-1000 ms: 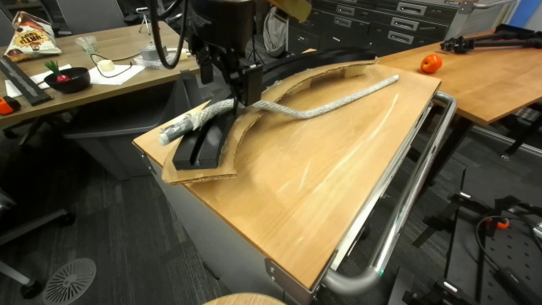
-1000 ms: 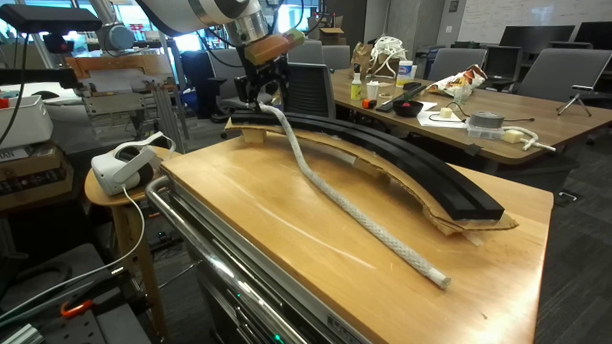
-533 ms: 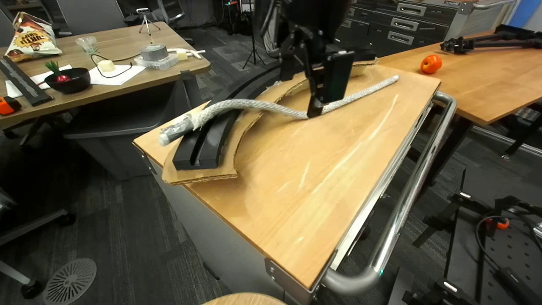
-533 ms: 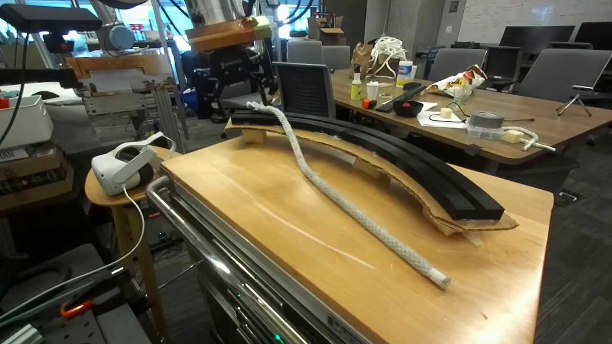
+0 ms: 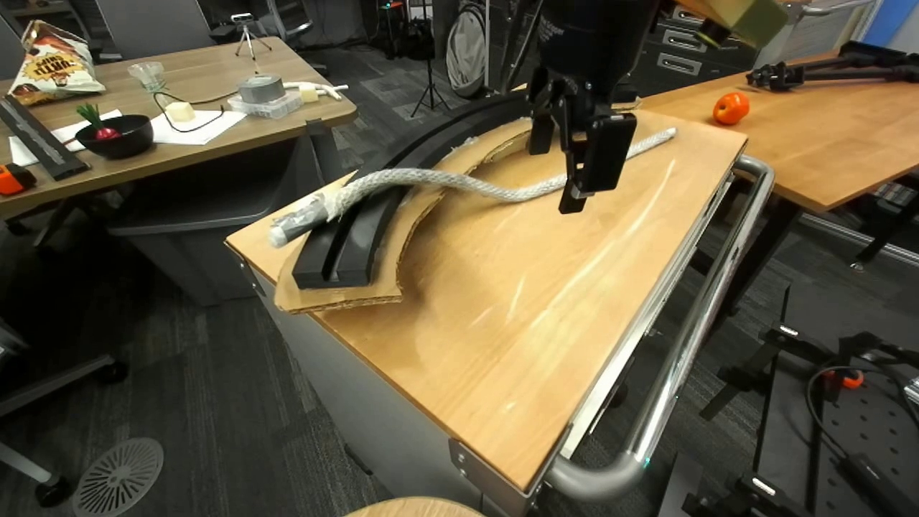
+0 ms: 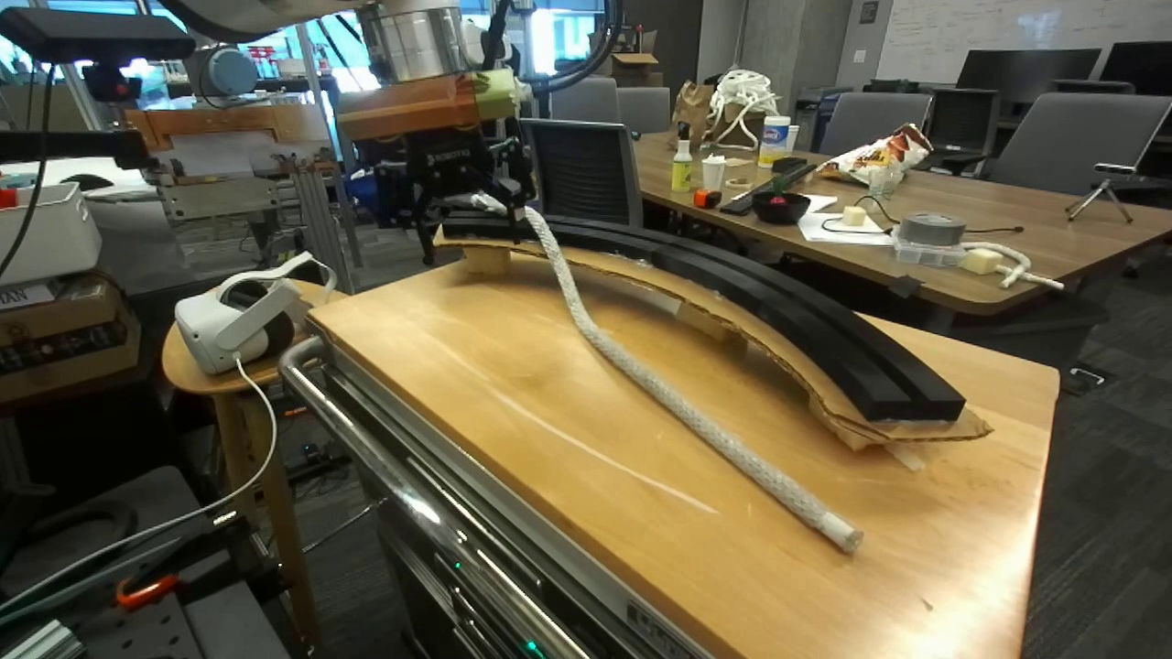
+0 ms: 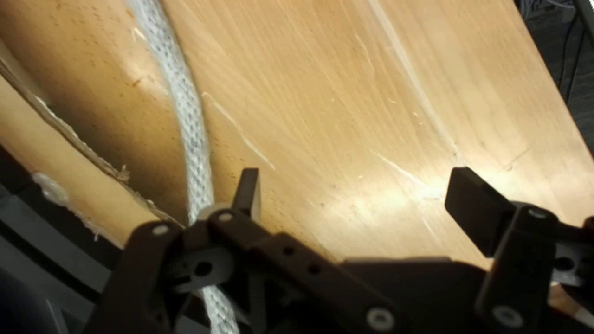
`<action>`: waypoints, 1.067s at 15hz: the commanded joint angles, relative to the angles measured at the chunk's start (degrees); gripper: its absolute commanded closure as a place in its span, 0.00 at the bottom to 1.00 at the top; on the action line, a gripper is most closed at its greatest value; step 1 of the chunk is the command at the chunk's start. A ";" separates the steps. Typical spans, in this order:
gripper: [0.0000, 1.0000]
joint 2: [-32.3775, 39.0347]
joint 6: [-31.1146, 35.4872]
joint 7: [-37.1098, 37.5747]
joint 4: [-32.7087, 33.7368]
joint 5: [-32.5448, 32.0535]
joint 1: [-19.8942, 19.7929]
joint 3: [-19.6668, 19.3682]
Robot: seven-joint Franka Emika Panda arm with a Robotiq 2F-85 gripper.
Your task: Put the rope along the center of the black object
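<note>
"Before we plan the grasp, what lies leftmost in an exterior view?"

"The taped end of the rope (image 5: 438,178), slanting across the near end of the black track (image 5: 416,154). It crosses over; it does not follow the groove (image 7: 51,265)."

"Next, moving right?"

"A strip of cardboard (image 5: 403,224) under the track, then the wooden cart top (image 5: 467,309), where much of the rope rests. Then the gripper (image 7: 359,197): fingers (image 7: 478,208) wide apart, only bare wood showing between them in the wrist view. Rope passes outside that gap, beside the finger nearer the track; whether they touch is unclear. Rightmost, the rope's other end lies on the cart top, off the track."

"Step in hand, and how to do it well?"

"Judged: lining up for a mid-rope grasp. Shift toward the track until the rope sits between the fingers, then lower straight, so neither tip pins it. Squeeze, lift clear of the cardboard edge, and lay it into the groove a little at a time, following the curve."

"Main risk?"

"A hard pull at the middle probably drags the taped end askew."
</note>
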 commanded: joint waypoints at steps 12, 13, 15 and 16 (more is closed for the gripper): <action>0.00 4.63 6.31 -0.90 -1.66 -8.53 -6.18 -6.16; 0.00 5.15 6.81 -1.71 -1.52 -8.53 -6.33 -6.32; 0.00 3.13 9.45 -8.55 -4.59 -13.41 -6.54 -6.47; 0.00 2.67 10.51 -10.10 -5.26 -14.65 -6.53 -6.44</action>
